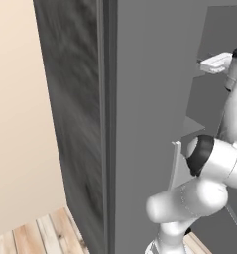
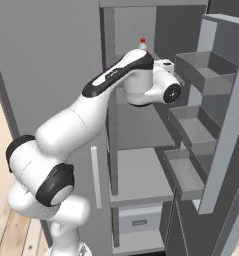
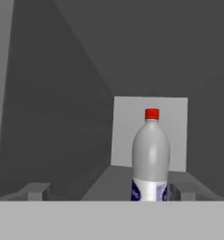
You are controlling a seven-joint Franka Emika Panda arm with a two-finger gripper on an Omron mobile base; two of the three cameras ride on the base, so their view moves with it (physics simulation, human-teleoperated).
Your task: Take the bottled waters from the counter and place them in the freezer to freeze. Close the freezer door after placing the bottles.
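A whitish bottled water (image 3: 151, 154) with a red cap and dark blue label stands upright on a grey shelf (image 3: 106, 180) inside the freezer. My gripper (image 3: 109, 192) is open, its fingertips (image 3: 37, 191) set wide apart. The bottle stands just beyond them, close to the right-hand finger, and I cannot tell whether it touches that finger. In the right base view my arm reaches into the upper part of the freezer (image 2: 136, 130), and the bottle's red cap (image 2: 142, 41) pokes up behind the wrist. The freezer door (image 2: 226, 125) stands open at the right, its inner bins facing the compartment. The counter is out of view.
A closed grey door (image 2: 46, 60) with a pale handle (image 2: 95, 177) flanks the open compartment on the left. Lower shelves (image 2: 141, 175) and a drawer (image 2: 138, 220) lie below my arm. A dark wood-grain side panel (image 1: 73, 109) and a beige wall (image 1: 16, 109) show at the left, over a plank floor.
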